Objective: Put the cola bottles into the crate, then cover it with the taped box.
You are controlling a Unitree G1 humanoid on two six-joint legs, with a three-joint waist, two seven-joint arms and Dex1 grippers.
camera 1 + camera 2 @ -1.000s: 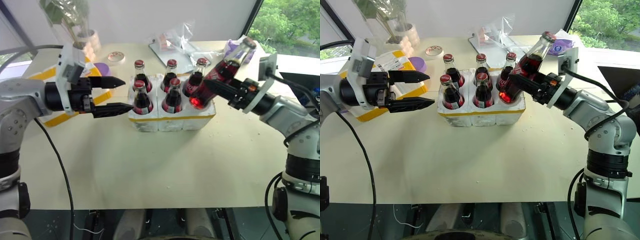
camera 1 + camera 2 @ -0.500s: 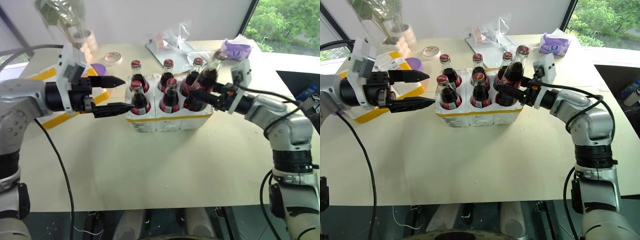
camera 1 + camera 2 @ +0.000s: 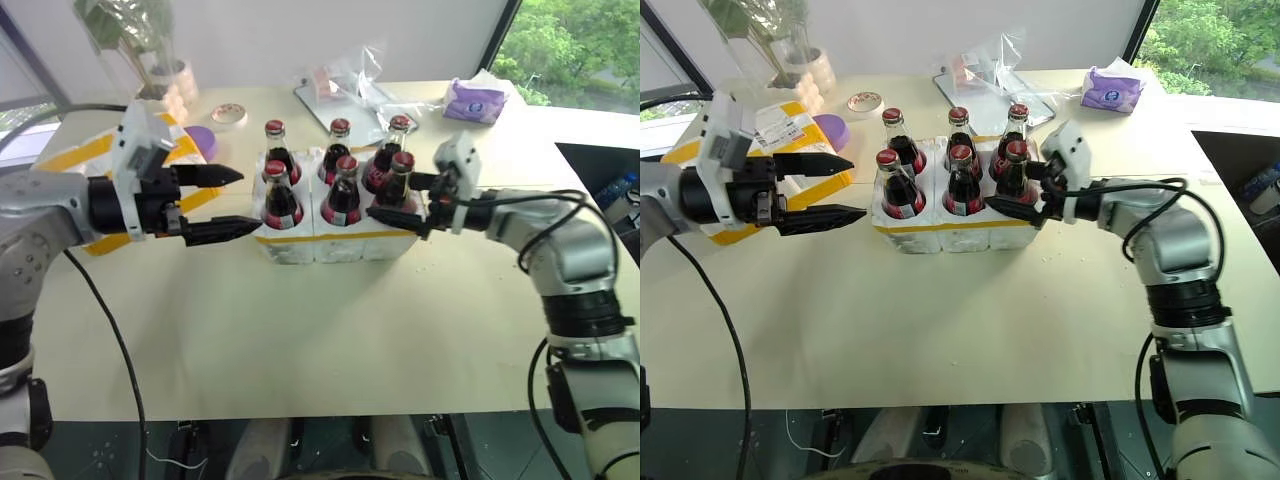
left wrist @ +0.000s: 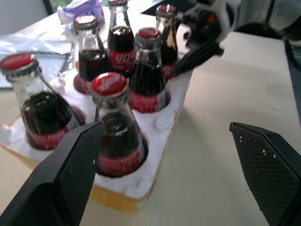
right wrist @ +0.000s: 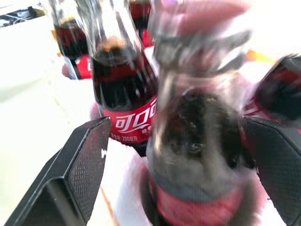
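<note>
The crate (image 3: 333, 243), a low white foam tray with a yellow strip, stands mid-table with all six wells filled by cola bottles (image 3: 345, 190). My right gripper (image 3: 396, 196) is open, one finger on each side of the front-right bottle (image 3: 1013, 175), which stands upright in its well. In the right wrist view that bottle (image 5: 200, 141) sits between the spread fingers (image 5: 80, 165). My left gripper (image 3: 250, 200) hovers open just left of the crate, holding nothing. The taped box (image 3: 780, 122) lies at the far left, partly hidden behind my left arm.
Behind the crate lie clear plastic bags (image 3: 345, 90), a purple tissue pack (image 3: 478, 100), a small tape roll (image 3: 229, 115) and a purple lid (image 3: 203, 140). A vase with a plant (image 3: 160, 70) stands at the back left. Bare tabletop (image 3: 320, 330) stretches in front.
My right gripper brought the tilted bottle upright into the front-right well and opened its fingers. The left gripper drifted slightly back to the left, still open.
</note>
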